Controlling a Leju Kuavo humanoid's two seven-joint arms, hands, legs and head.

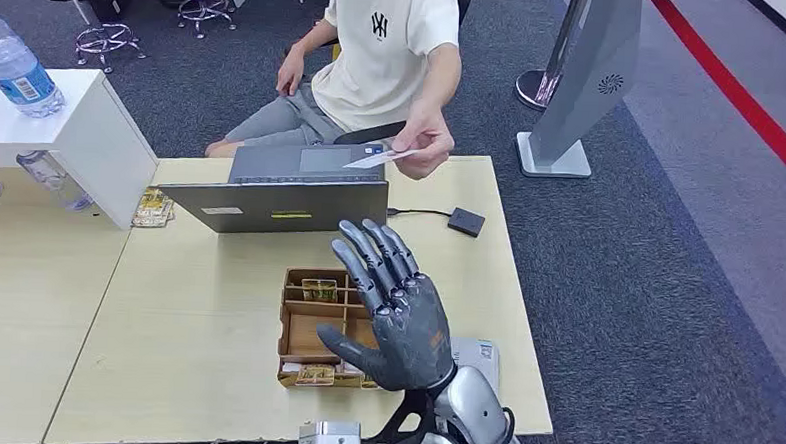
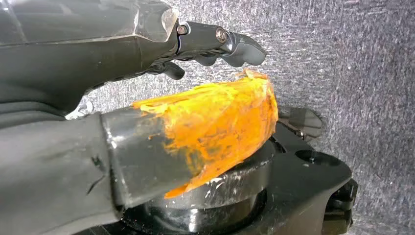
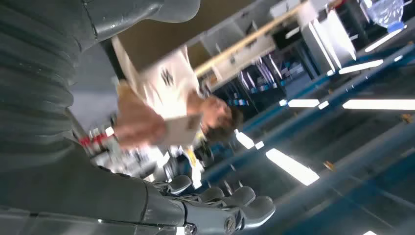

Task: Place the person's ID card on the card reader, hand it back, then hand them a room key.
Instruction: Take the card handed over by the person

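**Card Handover Pending**

While the person's hand (image 1: 427, 143) holds the ID card (image 1: 380, 159) out above the laptop (image 1: 275, 202), I have my right hand (image 1: 390, 307) raised over the worktop (image 1: 195, 313), fingers spread and empty. Card reader (image 1: 466, 222) unused; reading, return and key remain. Left hand (image 2: 215, 44): fingers open. Shirt logo readable.

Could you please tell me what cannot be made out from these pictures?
- Print on the ID card: too small in the head view, blurred in the right wrist view.
- Contents of the wooden tray: partly hidden by the right hand.
- Left hand: its palm is hidden by its own cover.
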